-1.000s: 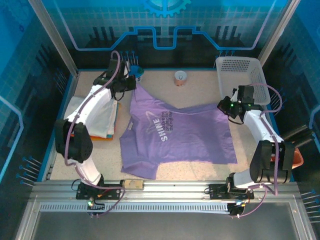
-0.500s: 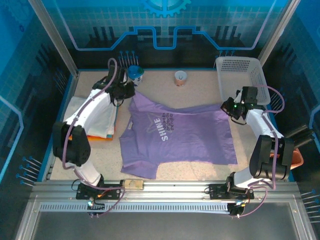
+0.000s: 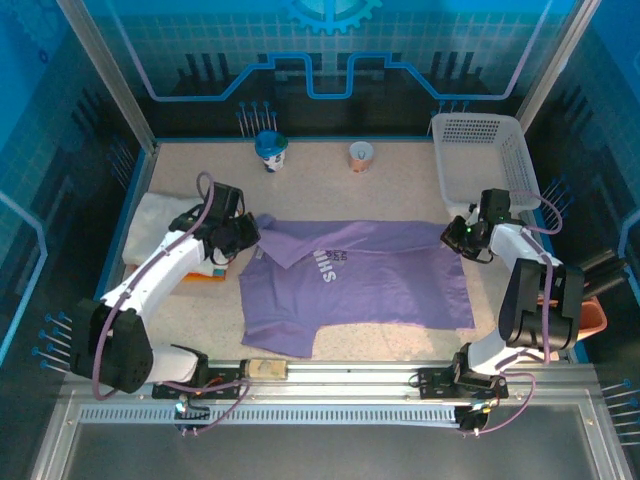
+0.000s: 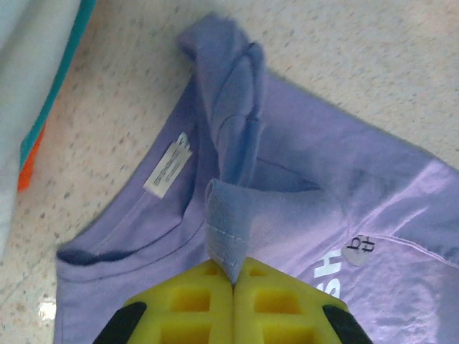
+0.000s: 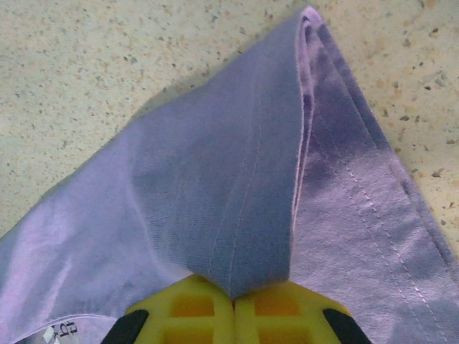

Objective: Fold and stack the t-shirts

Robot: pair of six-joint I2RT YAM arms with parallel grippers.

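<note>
The lavender-purple t-shirt (image 3: 370,285) lies spread across the middle of the table, its far edge folded over toward me so that only part of the white print (image 3: 325,262) shows. My left gripper (image 3: 248,232) is shut on the sleeve hem (image 4: 224,236) near the collar, well above the shirt. My right gripper (image 3: 452,236) is shut on the shirt's far right corner (image 5: 251,215), lifted over the layer below. A folded white t-shirt (image 3: 160,215) lies at the left, with an orange edge (image 4: 29,165) under it.
A white lattice basket (image 3: 480,150) stands at the back right, close behind my right gripper. A blue cup (image 3: 269,150) and a small orange-and-white cup (image 3: 361,155) stand by the back wall. Bare tabletop (image 3: 380,190) lies between them and the shirt.
Both grippers have drawn the shirt's far edge toward me, the left one a long way from the back. The sleeve and top edge now lie folded over, covering part of the print.
</note>
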